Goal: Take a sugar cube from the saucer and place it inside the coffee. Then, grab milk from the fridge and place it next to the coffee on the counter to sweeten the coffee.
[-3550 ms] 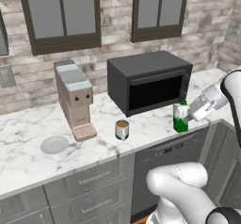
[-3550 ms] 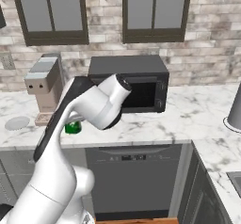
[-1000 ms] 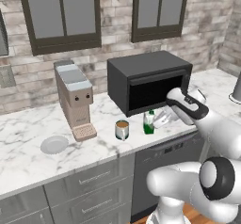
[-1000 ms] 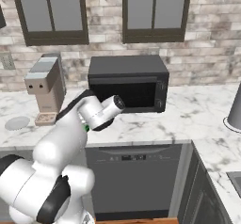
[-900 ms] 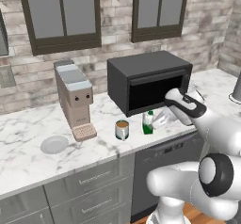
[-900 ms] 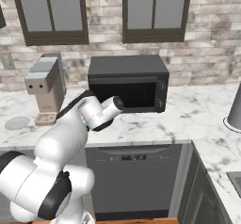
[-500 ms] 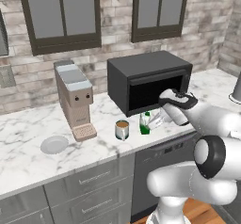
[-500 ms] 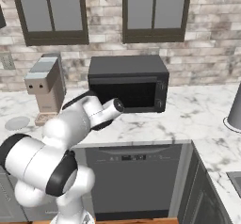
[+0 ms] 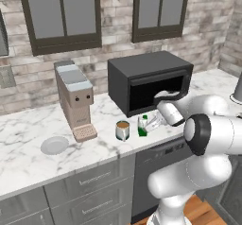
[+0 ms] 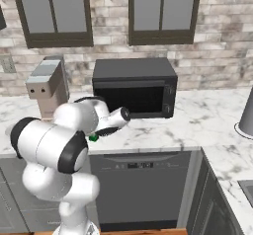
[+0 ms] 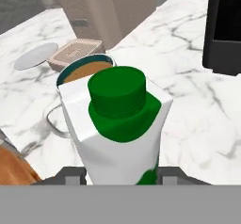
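Note:
The milk (image 11: 120, 124), a white carton with a green top, stands upright between my gripper (image 11: 120, 175) fingers, which are shut on its sides. In the left base view the milk (image 9: 142, 126) is right beside the coffee (image 9: 123, 130), a silvery mug of brown liquid, on its right, low at the counter (image 9: 28, 172); whether it touches the marble I cannot tell. My gripper (image 9: 148, 125) reaches in from the right. The coffee (image 11: 82, 71) sits just left of the carton. The saucer (image 9: 54, 145) lies left of the coffee machine. The sugar cube and the fridge are out of view.
The beige coffee machine (image 9: 74, 99) stands left of the mug. The black microwave (image 9: 146, 80) sits close behind and above my hand. The counter's front edge runs just before the mug. A grey vessel (image 10: 247, 113) stands at the far right.
My gripper has carried the milk leftward and a little lower, from in front of the microwave to right beside the mug. The mug and saucer have not moved.

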